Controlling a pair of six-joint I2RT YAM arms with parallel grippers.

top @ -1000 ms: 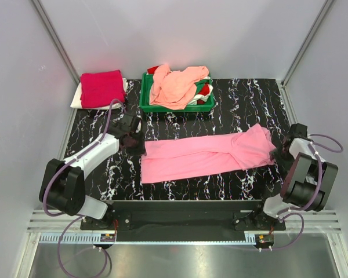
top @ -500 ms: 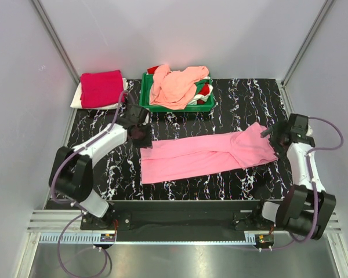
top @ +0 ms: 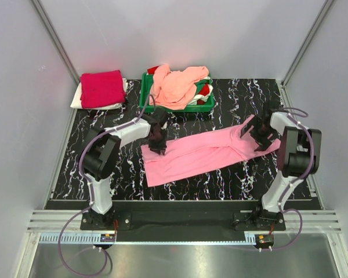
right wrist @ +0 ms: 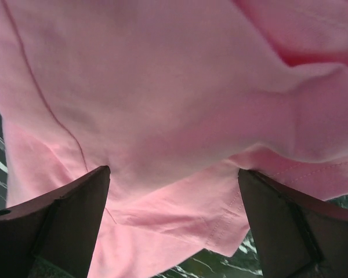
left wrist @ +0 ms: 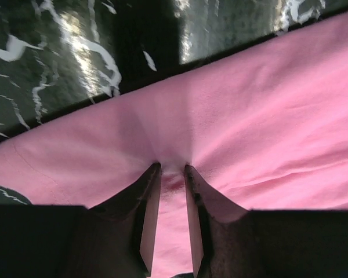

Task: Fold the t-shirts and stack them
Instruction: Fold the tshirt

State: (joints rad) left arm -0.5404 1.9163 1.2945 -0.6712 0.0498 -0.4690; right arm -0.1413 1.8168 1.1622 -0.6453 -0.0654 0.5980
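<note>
A bubblegum pink t-shirt (top: 203, 152) lies folded into a long strip across the middle of the black marbled table. My left gripper (top: 159, 146) is at its far left end, and in the left wrist view (left wrist: 173, 171) its jaws are slightly open over the pink cloth (left wrist: 249, 116). My right gripper (top: 256, 138) is over the shirt's right end. In the right wrist view (right wrist: 174, 176) its jaws stand wide open around the pink cloth (right wrist: 162, 104) and its hem. A folded crimson t-shirt (top: 101, 88) lies on a white one (top: 76, 99) at the back left.
A green tray (top: 175, 108) stands at the back centre, holding a crumpled peach t-shirt (top: 174, 86) and bits of red and white cloth. Grey walls close the table in on the left, back and right.
My left gripper moved right from beside the shirt's left end onto it and stayed slightly open on the cloth. My right gripper moved left and back onto the shirt's right end.
</note>
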